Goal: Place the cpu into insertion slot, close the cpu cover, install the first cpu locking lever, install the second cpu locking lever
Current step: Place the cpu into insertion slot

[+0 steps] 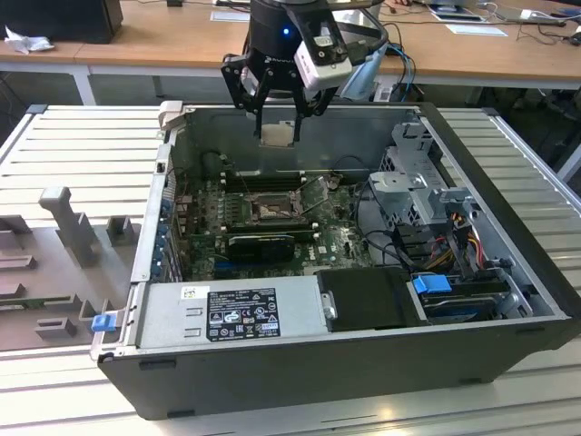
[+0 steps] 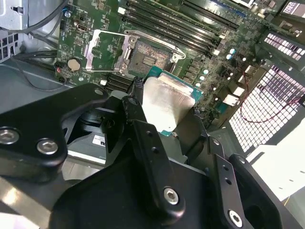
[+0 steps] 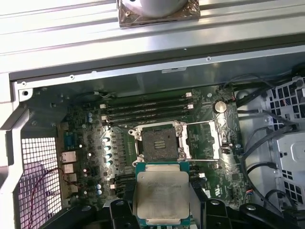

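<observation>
My fingers (image 2: 145, 148) are clamped on opposite edges of the cpu (image 3: 162, 195), keeping it flat, metal top up, so it can seat squarely. It hangs above the motherboard (image 3: 214, 179), still well above the bare insertion slot (image 3: 159, 143). Beside the slot, the cpu cover (image 3: 218, 138) lies swung open, leaving access clear.
</observation>
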Available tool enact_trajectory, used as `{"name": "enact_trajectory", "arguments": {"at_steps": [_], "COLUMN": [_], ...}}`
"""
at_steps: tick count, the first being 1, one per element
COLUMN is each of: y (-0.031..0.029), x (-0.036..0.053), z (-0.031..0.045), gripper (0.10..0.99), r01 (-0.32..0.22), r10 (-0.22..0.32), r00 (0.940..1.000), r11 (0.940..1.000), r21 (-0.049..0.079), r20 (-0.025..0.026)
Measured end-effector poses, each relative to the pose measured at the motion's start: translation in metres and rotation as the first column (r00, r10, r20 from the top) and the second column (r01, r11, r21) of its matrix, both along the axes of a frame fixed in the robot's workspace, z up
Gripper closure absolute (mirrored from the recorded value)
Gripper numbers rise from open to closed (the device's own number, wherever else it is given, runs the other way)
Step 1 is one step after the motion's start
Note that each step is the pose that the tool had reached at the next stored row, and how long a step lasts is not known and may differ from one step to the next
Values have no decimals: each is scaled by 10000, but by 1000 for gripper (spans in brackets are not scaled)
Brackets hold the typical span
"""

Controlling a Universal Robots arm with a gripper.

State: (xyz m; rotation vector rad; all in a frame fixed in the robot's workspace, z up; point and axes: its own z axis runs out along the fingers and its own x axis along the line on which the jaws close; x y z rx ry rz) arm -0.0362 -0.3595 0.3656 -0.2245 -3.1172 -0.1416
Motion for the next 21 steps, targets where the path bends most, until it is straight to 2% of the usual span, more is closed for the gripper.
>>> {"name": "enact_trajectory", "arguments": {"at_steps": [5, 21], "y": [0, 0], "x": [0, 0], "z": [-1, -2], "gripper": [561, 561], "r01": [298, 781], "r10": [-298, -781], "r00": [9996, 9969], "r11": [9996, 9969], "r21": [0, 0], "r20": [0, 0]}}
